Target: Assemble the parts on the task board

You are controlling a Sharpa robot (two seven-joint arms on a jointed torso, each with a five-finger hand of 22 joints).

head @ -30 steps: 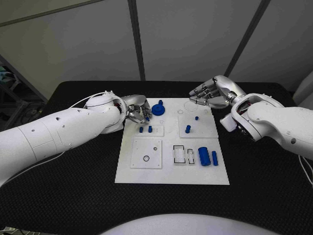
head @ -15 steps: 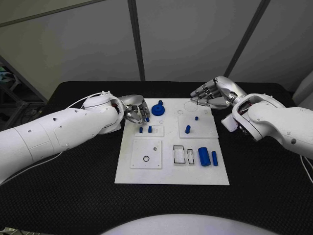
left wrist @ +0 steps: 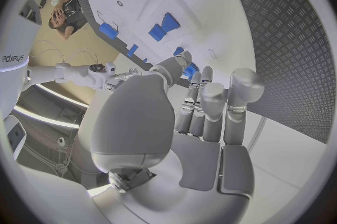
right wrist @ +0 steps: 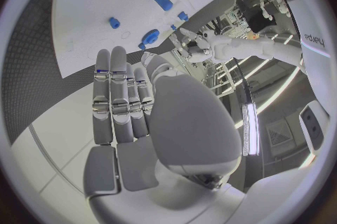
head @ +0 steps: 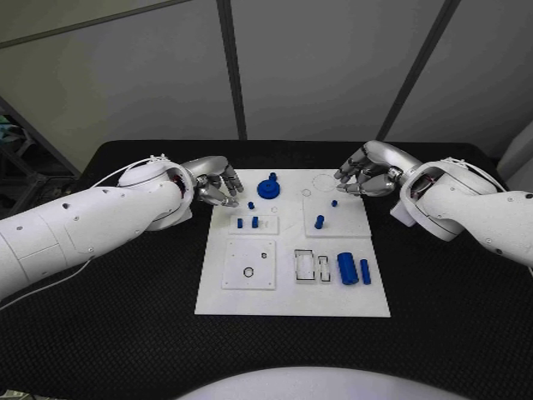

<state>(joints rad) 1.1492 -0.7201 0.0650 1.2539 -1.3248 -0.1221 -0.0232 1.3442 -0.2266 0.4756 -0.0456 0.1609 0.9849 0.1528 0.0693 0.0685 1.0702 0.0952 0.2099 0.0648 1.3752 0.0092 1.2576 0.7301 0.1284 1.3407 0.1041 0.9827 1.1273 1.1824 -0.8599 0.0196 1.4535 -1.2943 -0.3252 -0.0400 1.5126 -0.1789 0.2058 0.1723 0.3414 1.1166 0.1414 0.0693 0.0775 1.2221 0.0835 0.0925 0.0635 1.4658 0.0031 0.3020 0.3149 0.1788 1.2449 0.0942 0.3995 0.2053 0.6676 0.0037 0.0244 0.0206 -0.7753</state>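
Your left hand (head: 214,183) and right hand (head: 365,171) flank the task board's (head: 293,296) far corners, fingers loosely curled, apparently grasping nothing. The parts (head: 353,269) stand on the board; approach the blue knob (head: 268,187) from above, fingers parted.

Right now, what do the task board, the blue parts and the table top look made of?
Task board: white, smooth, matte, likely plastic; shallow cut-out recesses. Blue parts, e.g. the cylinder: uniform saturated blue with soft sheen, probably plastic, possibly printed. Table: black with a fine textured weave, looks like a rubber or fabric mat; can't tell which.
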